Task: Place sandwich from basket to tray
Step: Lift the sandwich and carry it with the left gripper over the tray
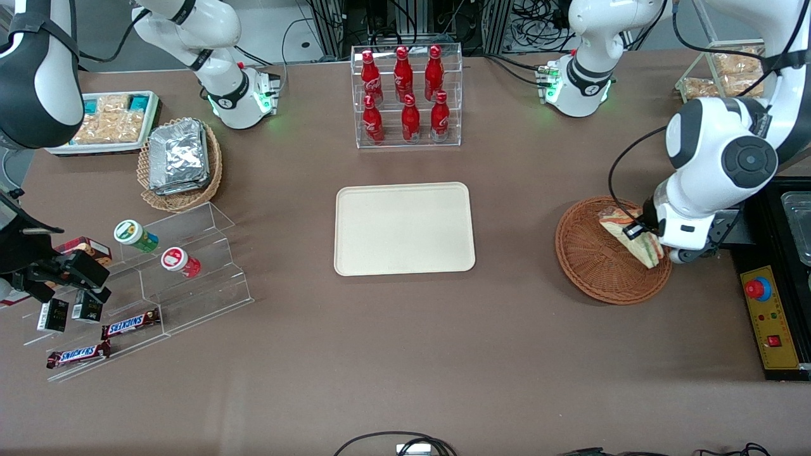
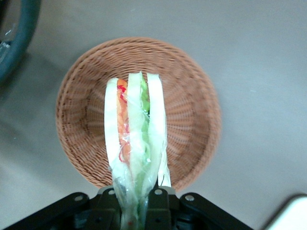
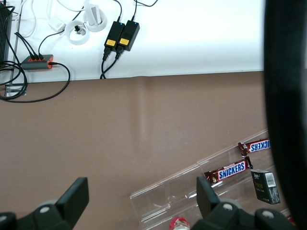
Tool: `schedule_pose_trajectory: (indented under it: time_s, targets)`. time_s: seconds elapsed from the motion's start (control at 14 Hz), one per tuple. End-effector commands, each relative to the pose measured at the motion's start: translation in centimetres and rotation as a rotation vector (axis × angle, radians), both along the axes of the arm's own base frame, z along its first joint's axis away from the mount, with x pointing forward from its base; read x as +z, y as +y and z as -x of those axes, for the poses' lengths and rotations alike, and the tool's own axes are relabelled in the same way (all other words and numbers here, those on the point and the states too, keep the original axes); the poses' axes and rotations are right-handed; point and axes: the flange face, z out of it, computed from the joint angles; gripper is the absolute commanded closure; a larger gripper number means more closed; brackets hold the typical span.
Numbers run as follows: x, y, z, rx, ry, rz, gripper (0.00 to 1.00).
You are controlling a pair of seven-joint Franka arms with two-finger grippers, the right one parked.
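Observation:
The sandwich (image 1: 635,239) is a clear-wrapped wedge with white bread and green and orange filling. My left gripper (image 1: 641,235) is shut on it and holds it above the reddish-brown wicker basket (image 1: 592,259), toward the working arm's end of the table. In the left wrist view the sandwich (image 2: 136,139) hangs between the black fingers (image 2: 160,206), lifted off the basket (image 2: 192,120) below. My gripper (image 2: 134,211) pinches the wrapped end. The cream tray (image 1: 404,228) lies bare at the table's middle.
A clear rack of red bottles (image 1: 405,95) stands farther from the camera than the tray. A tan basket with foil packets (image 1: 179,161), a snack tray (image 1: 108,123) and an acrylic step shelf (image 1: 158,278) lie toward the parked arm's end. A black control box (image 1: 776,316) sits beside the basket.

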Motion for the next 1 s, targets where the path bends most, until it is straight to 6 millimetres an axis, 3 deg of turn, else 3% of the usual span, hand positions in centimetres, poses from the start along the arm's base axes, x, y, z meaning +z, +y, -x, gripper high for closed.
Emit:
schedule_pose_trajectory:
  time_s: [0.0, 0.29, 0.57, 0.79, 0.93]
  targets:
    - [2.6, -4.0, -0.9, -0.073, -0.003, 0.015, 1.0]
    - [4.0, -11.3, -0.2, -0.199, -0.025, 0.043, 1.0]
    - [4.2, -16.5, 0.8, -0.293, -0.037, 0.065, 1.0]
    - [3.2, -19.5, 1.7, -0.382, -0.037, 0.053, 1.0]
    - [1.7, -22.6, 2.3, -0.471, -0.045, 0.048, 1.0]
